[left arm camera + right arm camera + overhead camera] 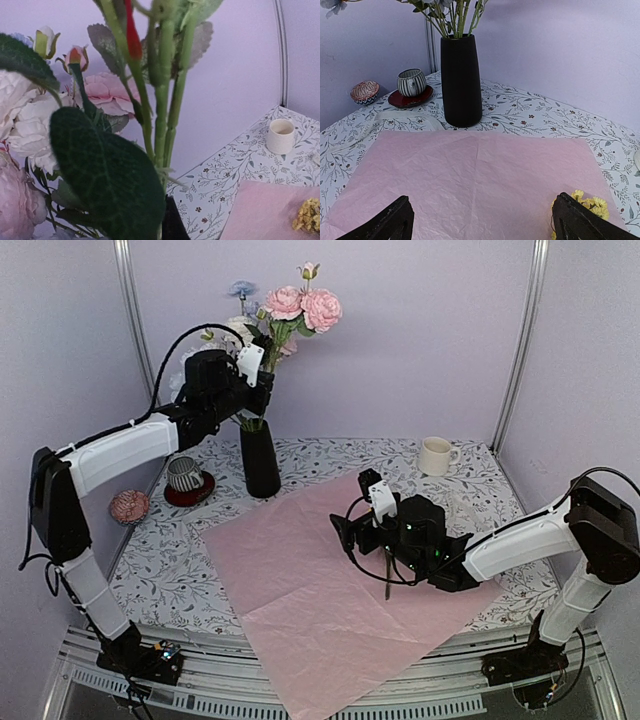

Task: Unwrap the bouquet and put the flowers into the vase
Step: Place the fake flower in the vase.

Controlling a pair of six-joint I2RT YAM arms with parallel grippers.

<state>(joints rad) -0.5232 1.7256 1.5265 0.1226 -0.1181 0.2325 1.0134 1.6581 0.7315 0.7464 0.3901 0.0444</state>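
Pink wrapping paper (300,580) lies opened flat on the counter (330,455), with no blooms inside it. A cream ribbon (405,120) lies loose at its far-left edge.

Location of task items: the vase (260,460) stands upright at the far left, just beyond the paper. Most of the flowers (300,308) are in it, heads well above the rim. One small yellow cluster (587,202) lies on the near right part of the paper.

Left claw (262,380): clenched, high above the vase mouth and right at the green stems. Only a dark fingertip shows at the bottom of the wrist view, so an actual pinch on the stems cannot be confirmed.

Right claw (485,225): released, jaws spread wide, low over the paper, with the yellow cluster just beside its right finger.

Handling judgement: the yellow cluster looks light, with a soft, crushable head on a thin stem. The hold belongs on the stem below the head, not on the florets. The sheet beneath looks thin and loose, so a low pinch may catch it too. The vase is slim and carries a tall load, so a sideways push on the stems could tip it.

Also present: a striped cup (186,473) on a red saucer, a small patterned bowl (129,506) and a white mug (434,455), all clear of the work.
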